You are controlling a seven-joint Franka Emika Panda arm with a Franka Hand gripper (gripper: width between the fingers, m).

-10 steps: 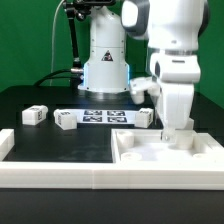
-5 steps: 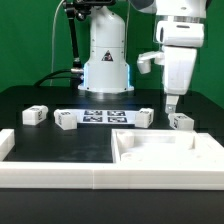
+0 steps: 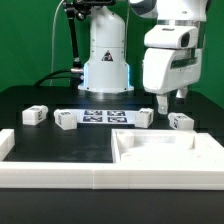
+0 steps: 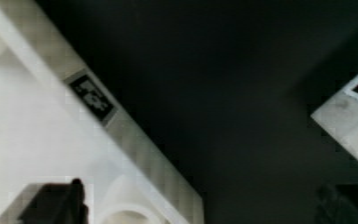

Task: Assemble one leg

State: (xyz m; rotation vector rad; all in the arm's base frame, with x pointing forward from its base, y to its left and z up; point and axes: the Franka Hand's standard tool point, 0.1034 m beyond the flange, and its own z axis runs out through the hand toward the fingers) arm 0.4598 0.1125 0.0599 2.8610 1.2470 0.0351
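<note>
1. Table (image 3: 30, 98): a bare black strip runs between the base and the row of parts, and is passable.
2. Base (image 3: 106, 62): tall; it blocks the far middle.
3. Marker board (image 3: 104, 117): flat, passable overhead.
4. Leg a (image 3: 34, 116), leg b (image 3: 66, 120): on the exterior view's left of the board, with a narrow gap between them.
5. Leg c (image 3: 146, 118), leg d (image 3: 181, 121): on the board's right, with bare table between them.
6. Gripper (image 3: 170, 101): hangs over that gap with fingers apart, touching nothing.
7. Panel (image 3: 165, 150): its raised walls stand just before legs c and d.
8. Front rail (image 3: 50, 170): closes the near edge.
</note>
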